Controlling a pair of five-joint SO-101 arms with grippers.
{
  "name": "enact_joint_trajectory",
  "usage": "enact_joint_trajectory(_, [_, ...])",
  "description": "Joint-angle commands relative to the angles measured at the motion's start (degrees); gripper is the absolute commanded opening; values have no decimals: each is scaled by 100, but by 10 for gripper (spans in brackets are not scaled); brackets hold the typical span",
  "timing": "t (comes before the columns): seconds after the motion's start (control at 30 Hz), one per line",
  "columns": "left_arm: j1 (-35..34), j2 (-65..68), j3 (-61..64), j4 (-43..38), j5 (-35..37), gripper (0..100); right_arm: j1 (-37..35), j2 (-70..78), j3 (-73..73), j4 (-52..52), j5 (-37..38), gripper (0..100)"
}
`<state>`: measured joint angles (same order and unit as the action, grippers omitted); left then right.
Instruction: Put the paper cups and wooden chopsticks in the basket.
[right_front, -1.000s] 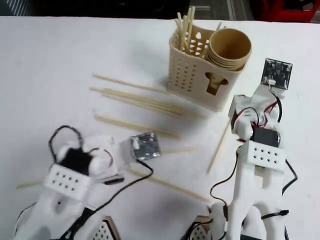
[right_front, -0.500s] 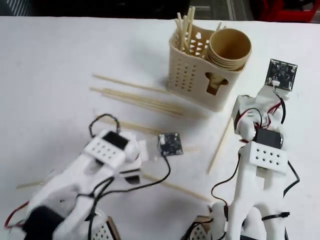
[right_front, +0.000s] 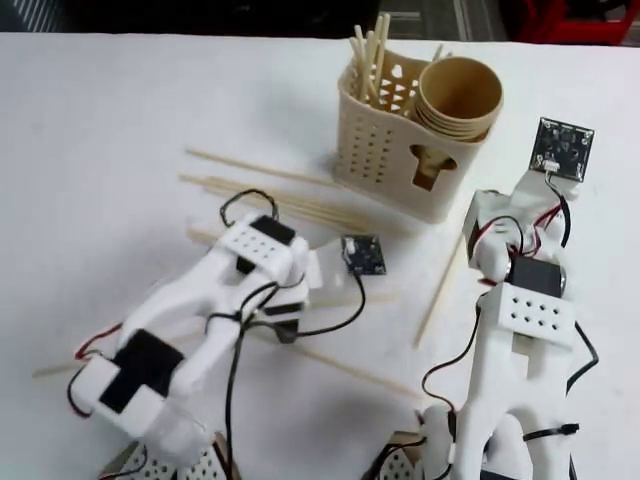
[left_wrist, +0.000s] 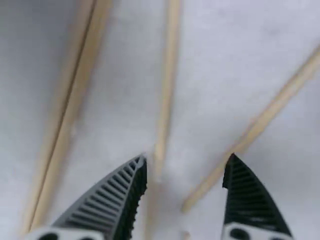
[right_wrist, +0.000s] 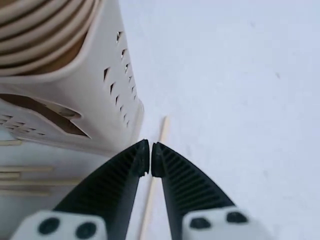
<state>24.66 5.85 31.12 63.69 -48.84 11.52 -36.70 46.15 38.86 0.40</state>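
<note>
The cream basket (right_front: 390, 150) stands at the back of the table with stacked paper cups (right_front: 458, 95) and several wooden chopsticks (right_front: 370, 55) upright in it. More chopsticks lie loose on the table in a bundle (right_front: 270, 195) left of the basket. In the left wrist view my left gripper (left_wrist: 185, 165) is open just above the table, with one chopstick (left_wrist: 167, 85) running between its fingertips and another (left_wrist: 280, 105) beside it. My right gripper (right_wrist: 150, 150) is shut and empty, beside the basket wall (right_wrist: 100, 90), over a single chopstick (right_wrist: 162, 127).
Single chopsticks lie apart on the white table: one slanted below the basket (right_front: 440, 290), one long one near the front (right_front: 340, 365), one at the front left (right_front: 60, 368). The left arm (right_front: 250, 265) and right arm (right_front: 515, 300) take up the front.
The left arm has swung up from the front left and stretched toward the middle of the table, over the loose chopsticks. The right arm has kept still.
</note>
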Motion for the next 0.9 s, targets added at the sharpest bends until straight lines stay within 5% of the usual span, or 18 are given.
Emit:
enact_joint_trajectory(0.0, [75,224,-431,70,273,207,66,-198,-62,-110,-9,25])
enact_joint_trajectory(0.53, [-57,286,-914,-229,1204,111,75,-198,-62,-110,-9,25])
enact_joint_trajectory(0.87, [286,268,-1407,985,1231,135,75,-198,-70,-101,-9,25])
